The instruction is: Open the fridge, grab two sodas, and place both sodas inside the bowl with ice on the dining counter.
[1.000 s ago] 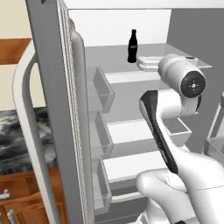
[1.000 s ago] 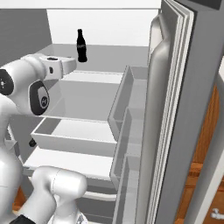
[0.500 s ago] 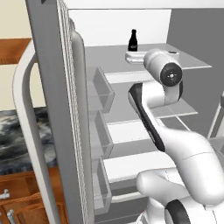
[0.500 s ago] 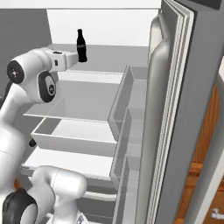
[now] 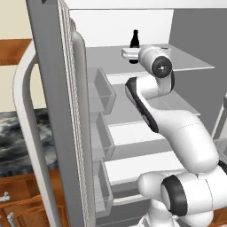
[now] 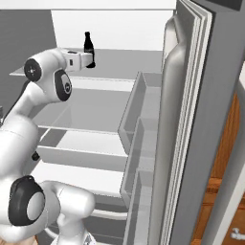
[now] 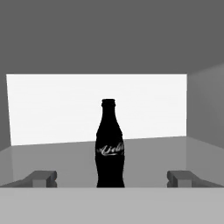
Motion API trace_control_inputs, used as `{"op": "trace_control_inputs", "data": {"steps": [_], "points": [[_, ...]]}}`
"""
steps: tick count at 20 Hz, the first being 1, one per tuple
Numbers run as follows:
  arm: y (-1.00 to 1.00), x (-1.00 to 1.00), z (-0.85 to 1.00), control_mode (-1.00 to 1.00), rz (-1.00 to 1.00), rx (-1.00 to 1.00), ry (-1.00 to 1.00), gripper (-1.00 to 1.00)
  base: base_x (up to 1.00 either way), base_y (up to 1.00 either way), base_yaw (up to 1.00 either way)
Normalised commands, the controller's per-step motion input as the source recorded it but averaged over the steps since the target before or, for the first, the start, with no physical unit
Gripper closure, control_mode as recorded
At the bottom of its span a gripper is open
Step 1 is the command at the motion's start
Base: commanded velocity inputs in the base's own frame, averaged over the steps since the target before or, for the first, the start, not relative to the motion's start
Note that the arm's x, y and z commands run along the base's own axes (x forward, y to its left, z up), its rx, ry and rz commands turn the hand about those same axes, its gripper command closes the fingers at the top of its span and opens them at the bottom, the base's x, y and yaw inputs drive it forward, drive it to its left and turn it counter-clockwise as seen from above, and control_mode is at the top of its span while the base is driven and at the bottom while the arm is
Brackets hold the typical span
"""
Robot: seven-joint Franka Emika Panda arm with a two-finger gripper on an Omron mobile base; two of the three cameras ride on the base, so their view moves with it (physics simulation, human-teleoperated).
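— What's moved?

— My arm has swung in and reached further along the top shelf over the last second; my hand now sits right up by the bottle, where before it hung back nearer the door.

— And the hand itself?

— My two-finger gripper (image 7: 112, 178) is spread wide, one dark fingertip (image 7: 43, 177) on each side and nothing pinched between them.

— Where's the soda?

— The small black cola-style bottle with the narrow neck (image 7: 110, 145) stands upright just ahead, centred between my fingers. From the base cameras my hand looks nearly against its base (image 6: 88, 49), though I can't tell whether it touches.

— And beyond?

— It stands on the clear top shelf (image 5: 186, 60) of the tall grey French-door fridge (image 6: 201, 119), whose doors stand open, white back wall behind it.
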Motion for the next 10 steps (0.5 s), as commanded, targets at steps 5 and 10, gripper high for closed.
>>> {"op": "trace_control_inputs", "data": {"steps": [5, 10], "points": [[0.0, 0.43, -0.01, -1.0, 0.0, 0.0, 0.05, -1.0, 0.0, 0.0, 0.0], [0.0, 0.34, 0.0, -1.0, 0.0, 0.0, 0.07, -1.0, 0.0, 0.0, 0.0]]}}
